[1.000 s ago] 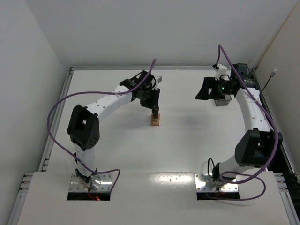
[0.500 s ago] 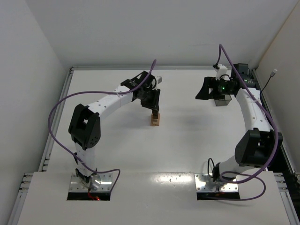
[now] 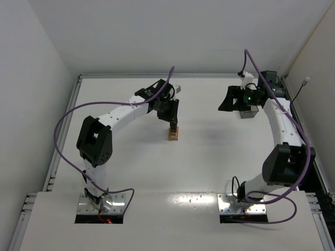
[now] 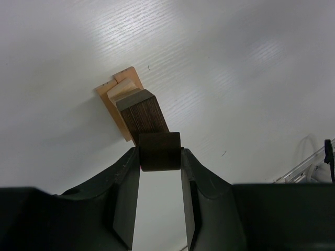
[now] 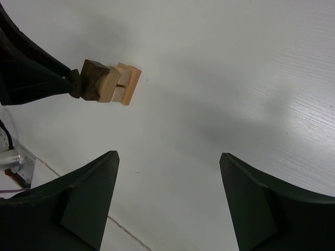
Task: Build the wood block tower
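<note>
Tower [image 3: 173, 132] of wood blocks near the middle of the white surface [image 3: 209, 167], with the left arm bent over it from the near left and the right arm raised at the far right. Left gripper [image 4: 160, 157] points down over the stack, its jaws narrow and clamped on two opposite side faces of a dark block [image 4: 160, 145], which sits level between the fingers [image 4: 125, 178]. Seen from the left wrist, the stack beneath runs, top to bottom, through a dark brown oblong [image 4: 147, 115], a pale block [image 4: 122, 92] and a tan base [image 4: 129, 75] that shows a seam, as of two pieces laid side by side. The dark block lies directly above the oblong's top face; whether the two touch cannot be told from any view. A strip of the base shows bare along one side of the upper blocks. Right gripper [image 5: 168, 167] hangs well apart from the tower, jaws spread wide and holding nothing; its camera looks across bare surface toward the stack and the left fingers. In the top view it hovers just beside a small grey bin [image 3: 250, 112] near the far right corner. Purple cables [image 3: 60, 130] loop from both arms.
</note>
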Motion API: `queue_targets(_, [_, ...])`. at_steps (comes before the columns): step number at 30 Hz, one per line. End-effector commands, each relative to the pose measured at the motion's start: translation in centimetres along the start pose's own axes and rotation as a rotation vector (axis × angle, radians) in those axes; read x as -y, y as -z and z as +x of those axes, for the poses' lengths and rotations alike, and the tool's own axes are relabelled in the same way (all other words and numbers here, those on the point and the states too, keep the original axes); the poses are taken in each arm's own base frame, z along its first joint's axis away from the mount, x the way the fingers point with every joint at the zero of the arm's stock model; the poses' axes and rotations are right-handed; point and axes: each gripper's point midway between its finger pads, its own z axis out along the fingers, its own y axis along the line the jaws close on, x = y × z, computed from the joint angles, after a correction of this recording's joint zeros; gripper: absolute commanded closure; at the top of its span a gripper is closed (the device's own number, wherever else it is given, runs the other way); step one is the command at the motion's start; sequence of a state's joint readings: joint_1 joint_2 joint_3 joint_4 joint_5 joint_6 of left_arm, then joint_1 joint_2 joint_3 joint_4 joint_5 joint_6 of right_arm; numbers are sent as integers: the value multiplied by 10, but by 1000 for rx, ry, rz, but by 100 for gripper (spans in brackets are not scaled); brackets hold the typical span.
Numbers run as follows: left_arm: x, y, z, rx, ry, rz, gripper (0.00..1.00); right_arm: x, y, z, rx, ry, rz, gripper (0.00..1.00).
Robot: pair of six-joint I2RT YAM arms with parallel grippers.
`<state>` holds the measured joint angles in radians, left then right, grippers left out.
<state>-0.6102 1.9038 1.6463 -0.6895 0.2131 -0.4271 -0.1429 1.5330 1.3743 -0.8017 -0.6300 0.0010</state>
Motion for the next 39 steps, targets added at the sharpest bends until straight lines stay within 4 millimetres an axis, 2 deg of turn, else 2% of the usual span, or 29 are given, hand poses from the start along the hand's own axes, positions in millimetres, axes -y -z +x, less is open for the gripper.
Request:
queue_targets(1, [5,-5,-1,6,-13,9,79,-2,0,-6,27,7,-26,25])
queue_targets(8, [5,-5,-1,6,-13,9,68,-2,0,-6,27,7,-26,25])
queue_targets(15, [9,1,-7,26,-27,16,46,-2,0,-6,27,7,-26,25])
queue_targets(21, [7,9,-13,56,-39,-6,44,-4,0,-6,28,8,-35,27])
queue_targets(25, [13,26,-25,107,-49,0,44,-5,1,-6,35,13,-34,28])
queue_targets(29, [21,58,-42,205,-73,8,42,-7,3,-2,33,90,-7,29])
queue_targets(30, [26,77,-49,252,-89,11,41,-10,3,0,30,116,-14,29])
queue_targets(32, [21,92,-51,297,-89,-19,39,-3,6,5,30,159,38,29])
queue_targets(33, [24,101,-53,324,-102,-11,37,-10,11,-1,66,224,45,29])
queue_targets(34, [25,118,-54,361,-115,-16,36,-16,12,-1,75,295,38,29])
queue_targets(35, [20,117,-48,359,-112,-29,35,-18,11,6,70,319,41,29])
queue_targets(36, [16,117,-44,358,-109,-43,33,-22,15,4,85,358,59,29])
queue_targets(37, [13,113,-40,343,-116,-49,32,-29,11,5,77,385,41,29])
queue_targets(39, [2,102,-28,311,-108,-86,29,-32,10,15,41,374,35,29])
